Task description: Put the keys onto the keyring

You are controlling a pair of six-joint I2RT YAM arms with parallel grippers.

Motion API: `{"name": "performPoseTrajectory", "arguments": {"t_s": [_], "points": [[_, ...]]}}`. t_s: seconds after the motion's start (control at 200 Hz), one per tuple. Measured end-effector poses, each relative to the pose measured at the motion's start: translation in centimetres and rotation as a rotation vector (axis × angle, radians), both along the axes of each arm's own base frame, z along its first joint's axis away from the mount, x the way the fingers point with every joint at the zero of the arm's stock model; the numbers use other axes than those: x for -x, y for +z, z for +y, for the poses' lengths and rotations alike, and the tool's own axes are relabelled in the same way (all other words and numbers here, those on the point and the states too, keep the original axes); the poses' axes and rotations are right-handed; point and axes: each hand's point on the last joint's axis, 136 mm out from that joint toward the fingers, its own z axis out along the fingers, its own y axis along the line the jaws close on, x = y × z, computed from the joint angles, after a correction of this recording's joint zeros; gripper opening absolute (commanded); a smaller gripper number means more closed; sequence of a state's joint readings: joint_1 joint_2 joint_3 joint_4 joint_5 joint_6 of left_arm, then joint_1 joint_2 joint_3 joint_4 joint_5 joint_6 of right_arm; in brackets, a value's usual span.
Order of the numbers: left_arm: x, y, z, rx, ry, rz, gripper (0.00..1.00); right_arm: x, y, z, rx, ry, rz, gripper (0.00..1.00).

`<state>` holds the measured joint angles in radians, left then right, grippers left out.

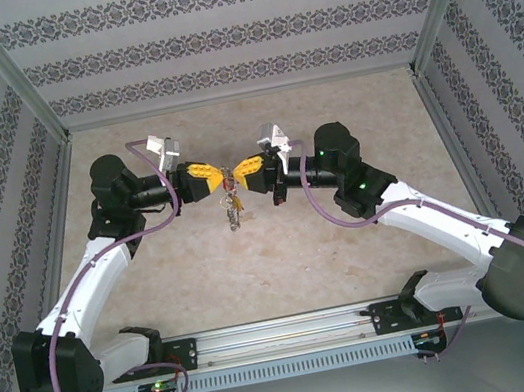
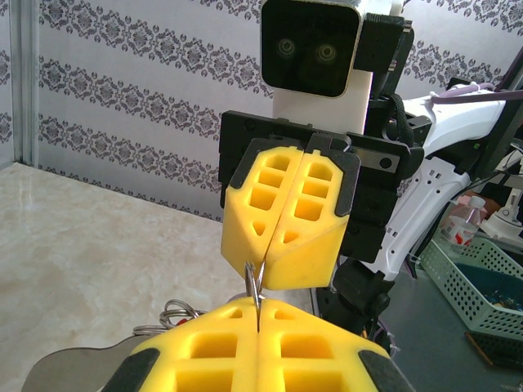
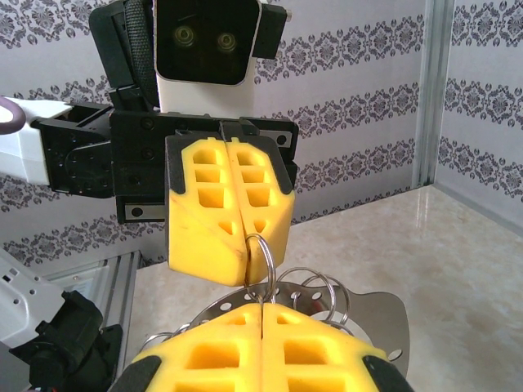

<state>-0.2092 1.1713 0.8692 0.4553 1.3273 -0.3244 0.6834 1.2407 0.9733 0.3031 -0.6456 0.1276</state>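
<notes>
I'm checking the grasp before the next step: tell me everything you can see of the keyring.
The keyring is a thin silvery-grey loop, metal by its look, held in mid-air, pinched at once by the shut left gripper and the shut right gripper, whose yellow tips nearly meet. A narrow arc of its wire spans the gap between them. Small keys and further rings hang bunched below it.
</notes>
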Motion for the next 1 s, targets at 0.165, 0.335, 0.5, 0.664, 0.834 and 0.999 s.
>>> {"name": "performPoseTrajectory", "arguments": {"t_s": [0.165,0.335,0.5,0.664,0.834,0.999], "points": [[0.0,0.0,0.0,0.000,-0.001,-0.001,0.00,0.1,0.2,-0.1,-0.004,-0.001,-0.004,0.00],[-0.1,-0.4,0.0,-0.033,0.005,0.001,0.00,0.8,1.3,-0.7,-0.016,-0.005,-0.025,0.00],[0.4,0.7,0.3,-0.096,0.038,-0.069,0.00,1.8,1.9,-1.6,-0.002,-0.003,-0.055,0.00],[1.3,1.7,0.7,-0.154,0.056,-0.140,0.00,2.2,1.1,-1.8,0.039,0.004,-0.057,0.00],[1.9,1.2,0.7,-0.252,0.075,-0.156,0.00,2.2,0.7,-1.8,0.088,0.009,-0.063,0.00],[2.7,1.1,0.5,-0.322,0.061,-0.187,0.00,2.1,1.6,-1.6,0.094,0.013,-0.094,0.00]]}}
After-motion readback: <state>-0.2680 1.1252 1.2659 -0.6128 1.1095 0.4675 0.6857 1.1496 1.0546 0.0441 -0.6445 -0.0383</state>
